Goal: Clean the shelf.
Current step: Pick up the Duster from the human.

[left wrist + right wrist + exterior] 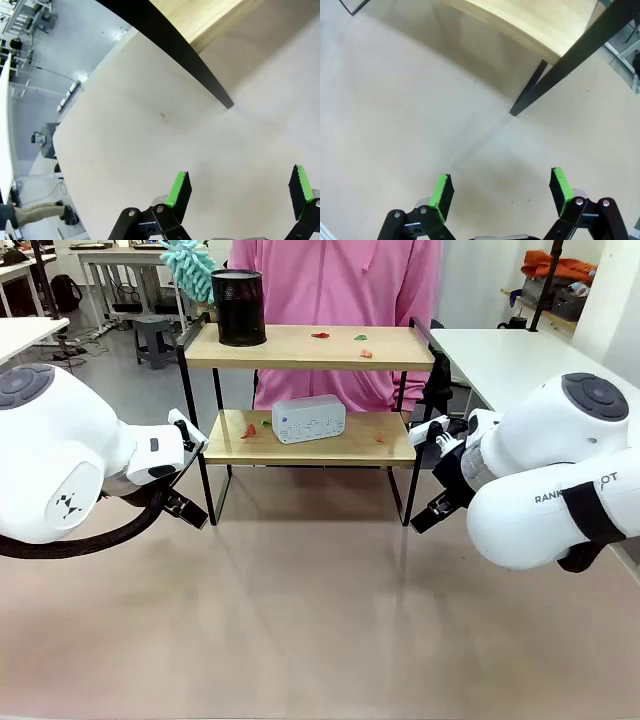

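The shelf (300, 348) stands at the middle of the table, two light wooden boards on a thin black frame. Small red and green scraps (362, 340) lie on its top board beside a black mesh cup (240, 307). More scraps (249, 431) lie on the lower board around a white box (309, 418). My left gripper (186, 508) hangs low by the shelf's left leg (175, 47), open and empty (240, 192) over bare table. By the right leg (532, 92), my right gripper (436, 511) is likewise open and empty (502, 192).
A person in a pink top (335, 280) stands behind the shelf. A teal fluffy duster (190, 268) shows to the left of the black cup. White tables (500, 360) stand to the right and far left. The beige tabletop (320, 620) stretches in front of the shelf.
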`<action>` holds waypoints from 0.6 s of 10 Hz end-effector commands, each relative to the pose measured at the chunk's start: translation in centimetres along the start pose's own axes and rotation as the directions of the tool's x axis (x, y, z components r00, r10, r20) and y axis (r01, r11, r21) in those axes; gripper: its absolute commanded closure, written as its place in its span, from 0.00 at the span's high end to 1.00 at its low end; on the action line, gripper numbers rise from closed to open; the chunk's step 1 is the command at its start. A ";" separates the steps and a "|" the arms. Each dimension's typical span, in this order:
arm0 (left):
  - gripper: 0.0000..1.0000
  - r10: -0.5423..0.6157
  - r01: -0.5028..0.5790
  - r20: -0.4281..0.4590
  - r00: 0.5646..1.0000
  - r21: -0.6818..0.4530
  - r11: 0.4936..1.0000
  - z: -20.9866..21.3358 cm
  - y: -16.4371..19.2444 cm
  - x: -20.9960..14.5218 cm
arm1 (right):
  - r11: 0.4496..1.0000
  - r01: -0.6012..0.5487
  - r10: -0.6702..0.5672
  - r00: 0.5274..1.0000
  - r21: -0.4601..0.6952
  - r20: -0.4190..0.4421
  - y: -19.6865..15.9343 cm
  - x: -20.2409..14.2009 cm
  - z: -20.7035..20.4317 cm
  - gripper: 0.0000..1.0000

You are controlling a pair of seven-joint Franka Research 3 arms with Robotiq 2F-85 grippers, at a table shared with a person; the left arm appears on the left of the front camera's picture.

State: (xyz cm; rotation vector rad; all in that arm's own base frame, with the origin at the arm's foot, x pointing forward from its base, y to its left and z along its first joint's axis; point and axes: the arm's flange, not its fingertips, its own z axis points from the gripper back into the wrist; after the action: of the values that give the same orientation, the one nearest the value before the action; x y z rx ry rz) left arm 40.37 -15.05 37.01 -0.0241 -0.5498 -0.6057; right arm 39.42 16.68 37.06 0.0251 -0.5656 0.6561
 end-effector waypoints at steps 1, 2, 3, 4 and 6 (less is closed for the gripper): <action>1.00 0.000 0.000 0.000 1.000 0.000 1.000 0.0 0.0 0.0 | 1.000 0.000 0.000 1.000 0.000 0.000 0.0 0.0 0.0 1.00; 1.00 0.000 0.000 0.000 1.000 0.000 1.000 0.0 0.0 0.0 | 1.000 0.000 0.000 1.000 0.000 0.000 0.0 0.0 0.0 1.00; 1.00 0.000 0.000 0.000 1.000 0.000 1.000 0.0 0.0 0.0 | 1.000 0.000 0.000 1.000 0.000 0.000 0.0 0.0 0.0 1.00; 1.00 0.000 0.000 0.000 1.000 0.000 1.000 0.0 0.0 0.0 | 1.000 0.000 0.000 1.000 0.000 0.000 0.0 0.0 0.0 1.00; 1.00 0.000 0.000 0.000 1.000 0.000 1.000 0.0 0.0 0.0 | 1.000 0.000 0.000 1.000 0.000 0.000 0.0 0.0 0.0 1.00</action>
State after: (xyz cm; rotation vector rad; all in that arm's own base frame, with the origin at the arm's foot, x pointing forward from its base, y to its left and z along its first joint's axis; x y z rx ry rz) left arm 40.37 -15.04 37.01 -0.0242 -0.5498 -0.6053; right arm 39.42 16.69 37.06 0.0247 -0.5656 0.6566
